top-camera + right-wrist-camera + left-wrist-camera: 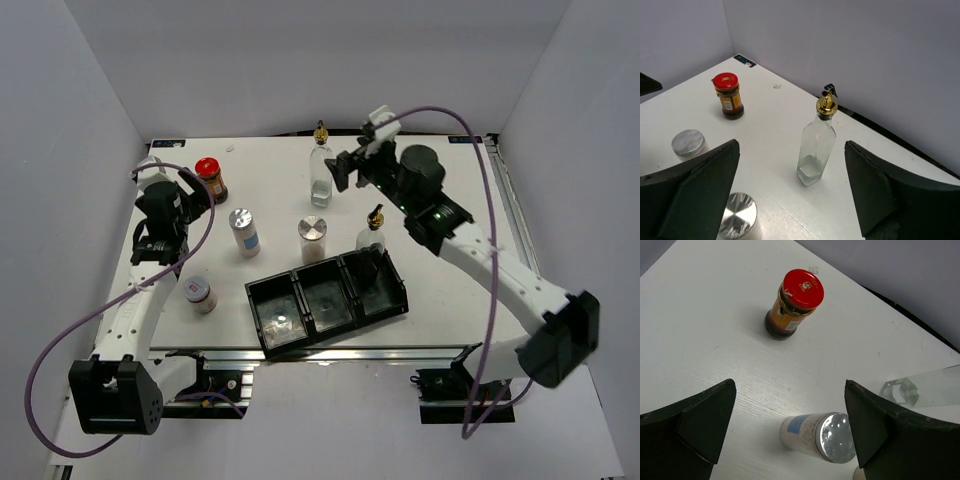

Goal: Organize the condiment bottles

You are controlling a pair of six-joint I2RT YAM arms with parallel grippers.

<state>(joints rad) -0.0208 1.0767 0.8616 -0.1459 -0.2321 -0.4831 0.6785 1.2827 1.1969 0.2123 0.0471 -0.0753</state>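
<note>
My left gripper [193, 188] is open and empty, just left of the red-lidded dark jar [210, 178]. In the left wrist view the gripper [789, 400] hangs open above the table, with the jar [791, 306] ahead and a silver-lidded shaker [822, 436] below, between the fingers. My right gripper [341, 172] is open and empty beside a clear glass bottle with a gold pourer [320, 165]. This bottle [816, 145] stands upright ahead of the open fingers of the gripper [791, 155]. A second bottle [372, 238] stands at the tray's right compartment. Shakers stand at mid-table [244, 232], [313, 238] and front left [200, 293].
The black three-compartment tray [270, 318] lies angled at the front middle of the table. White walls close in the back and both sides. The right wrist view also shows the jar [729, 96] and two shakers [688, 143], [738, 215].
</note>
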